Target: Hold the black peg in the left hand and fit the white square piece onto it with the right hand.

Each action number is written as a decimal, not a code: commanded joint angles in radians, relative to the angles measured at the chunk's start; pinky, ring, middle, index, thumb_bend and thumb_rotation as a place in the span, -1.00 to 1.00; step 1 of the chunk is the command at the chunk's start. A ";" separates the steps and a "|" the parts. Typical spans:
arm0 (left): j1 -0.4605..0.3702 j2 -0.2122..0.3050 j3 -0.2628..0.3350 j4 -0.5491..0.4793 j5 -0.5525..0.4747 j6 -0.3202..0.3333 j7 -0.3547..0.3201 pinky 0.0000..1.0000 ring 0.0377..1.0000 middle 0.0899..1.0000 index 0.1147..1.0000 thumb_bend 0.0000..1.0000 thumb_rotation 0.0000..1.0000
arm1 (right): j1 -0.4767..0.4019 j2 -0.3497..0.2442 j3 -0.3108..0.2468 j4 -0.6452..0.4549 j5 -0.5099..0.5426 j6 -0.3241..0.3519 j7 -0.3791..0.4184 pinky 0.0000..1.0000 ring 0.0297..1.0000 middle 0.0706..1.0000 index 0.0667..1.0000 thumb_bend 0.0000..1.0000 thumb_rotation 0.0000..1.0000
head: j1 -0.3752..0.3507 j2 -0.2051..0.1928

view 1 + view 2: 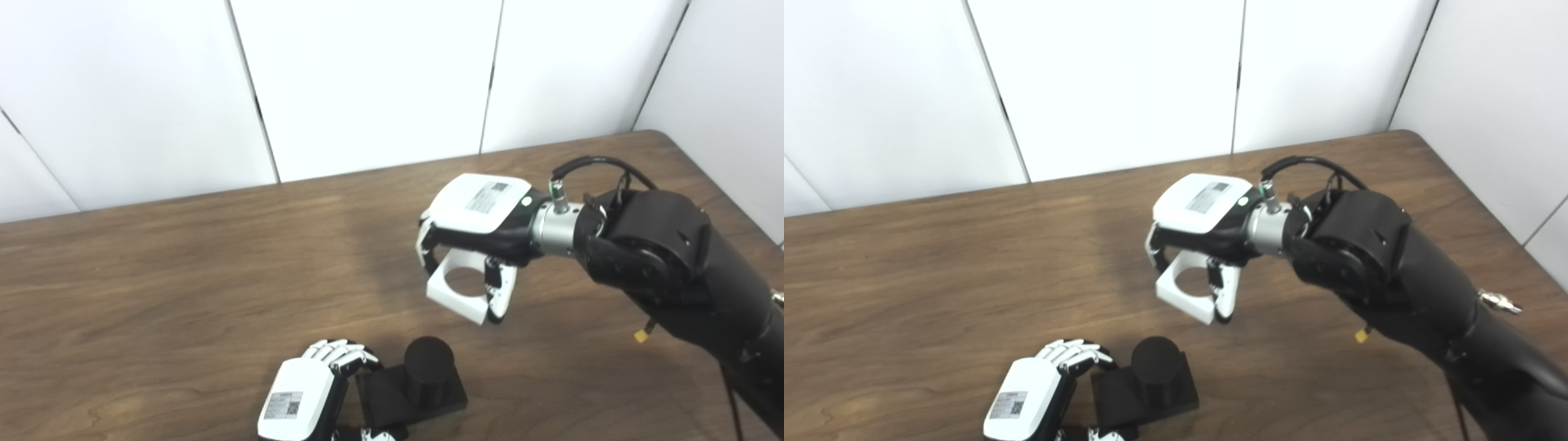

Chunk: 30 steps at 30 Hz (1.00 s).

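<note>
The black peg [427, 362] is a short round post on a square black base [392, 401], standing on the table near the front edge. My left hand [312, 392] is shut on the left side of that base. My right hand [474, 214] is shut on the white square piece [456, 294], which has a round hole through it. It holds the piece in the air, tilted, a little behind and to the right of the peg. The piece and the peg are apart. Both also show in the right eye view: the peg [1154, 361] and the white piece [1185, 297].
The brown wooden table [153, 294] runs back to white wall panels [367, 79]. Its right edge and back right corner [661, 138] are near my right arm [674, 257]. A black cable [591, 162] loops above the right wrist.
</note>
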State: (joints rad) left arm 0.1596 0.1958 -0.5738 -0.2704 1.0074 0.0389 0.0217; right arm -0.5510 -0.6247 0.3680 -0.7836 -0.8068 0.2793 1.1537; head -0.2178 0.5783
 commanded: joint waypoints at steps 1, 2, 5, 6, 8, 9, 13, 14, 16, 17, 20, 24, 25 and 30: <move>0.018 0.004 -0.029 0.037 0.041 0.008 -0.067 0.68 0.58 0.44 -0.16 0.01 -0.89 | -0.062 0.023 -0.018 -0.060 -0.030 0.033 0.054 0.70 0.72 0.46 -0.11 0.04 -0.75 | 0.004 0.005; 0.018 0.002 -0.028 0.037 0.039 0.007 -0.065 0.67 0.57 0.44 -0.16 0.01 -0.89 | -0.069 0.040 -0.014 -0.082 -0.036 0.032 0.074 0.69 0.72 0.45 -0.11 0.04 -0.75 | 0.006 0.007; 0.019 -0.001 -0.027 0.034 0.037 0.008 -0.067 0.67 0.57 0.44 -0.16 0.01 -0.89 | -0.091 0.066 0.007 -0.129 -0.048 0.040 0.110 0.69 0.72 0.44 -0.11 0.04 -0.75 | 0.009 0.012; 0.019 -0.002 -0.027 0.034 0.038 0.008 -0.068 0.68 0.57 0.44 -0.16 0.01 -0.89 | -0.100 0.065 0.022 -0.142 -0.052 0.052 0.113 0.70 0.74 0.44 -0.11 0.04 -0.75 | 0.011 0.016; 0.019 -0.003 -0.028 0.035 0.040 0.006 -0.064 0.67 0.57 0.44 -0.16 0.01 -0.90 | -0.114 0.068 0.044 -0.161 -0.055 0.066 0.115 0.74 0.77 0.45 -0.11 0.04 -0.75 | 0.011 0.018; 0.019 -0.003 -0.028 0.035 0.043 0.005 -0.063 0.67 0.57 0.43 -0.16 0.01 -0.90 | -0.120 0.071 0.053 -0.165 -0.054 0.070 0.115 0.75 0.77 0.44 -0.11 0.04 -0.75 | 0.012 0.020; 0.017 -0.001 -0.031 0.033 0.054 0.006 -0.068 0.67 0.57 0.44 -0.16 0.01 -0.89 | -0.136 0.091 0.065 -0.166 -0.033 0.057 0.115 0.81 0.82 0.46 -0.11 0.04 -0.75 | 0.015 0.027; 0.017 -0.001 -0.031 0.031 0.055 0.007 -0.069 0.67 0.58 0.44 -0.16 0.01 -0.89 | -0.136 0.095 0.062 -0.166 -0.029 0.053 0.116 0.82 0.82 0.45 -0.11 0.04 -0.75 | 0.015 0.027; 0.017 -0.001 -0.032 0.029 0.056 0.007 -0.072 0.67 0.58 0.45 -0.16 0.01 -0.89 | -0.134 0.104 0.052 -0.166 -0.020 0.050 0.115 0.82 0.81 0.45 -0.11 0.04 -0.75 | 0.015 0.027; 0.017 0.000 -0.032 0.028 0.057 0.008 -0.074 0.67 0.58 0.45 -0.16 0.01 -0.89 | -0.138 0.104 0.051 -0.166 -0.014 0.053 0.116 0.81 0.81 0.45 -0.11 0.04 -0.75 | 0.014 0.031; 0.020 0.000 -0.033 0.021 0.059 0.011 -0.078 0.67 0.58 0.45 -0.16 0.01 -0.89 | -0.153 0.097 0.060 -0.166 -0.005 0.067 0.116 0.77 0.81 0.46 -0.11 0.04 -0.76 | 0.015 0.036; 0.022 0.001 -0.032 0.012 0.061 0.014 -0.088 0.68 0.59 0.46 -0.16 0.01 -0.89 | -0.148 0.083 0.070 -0.166 0.002 0.088 0.115 0.76 0.82 0.46 -0.11 0.04 -0.75 | 0.015 0.041; 0.024 0.001 -0.031 0.010 0.060 0.014 -0.088 0.69 0.59 0.46 -0.16 0.01 -0.89 | -0.144 0.082 0.071 -0.166 0.004 0.092 0.115 0.75 0.81 0.46 -0.11 0.04 -0.75 | 0.015 0.044; 0.028 0.001 -0.026 0.003 0.053 0.013 -0.090 0.69 0.59 0.46 -0.16 0.01 -0.89 | -0.136 0.063 0.079 -0.166 0.034 0.121 0.115 0.82 0.79 0.46 -0.11 0.04 -0.75 | 0.012 0.051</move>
State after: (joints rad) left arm 0.1613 0.1825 -0.5774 -0.2833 1.0255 0.0507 -0.0059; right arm -0.6530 -0.5417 0.4522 -0.9287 -0.7792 0.3296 1.1625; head -0.2071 0.6289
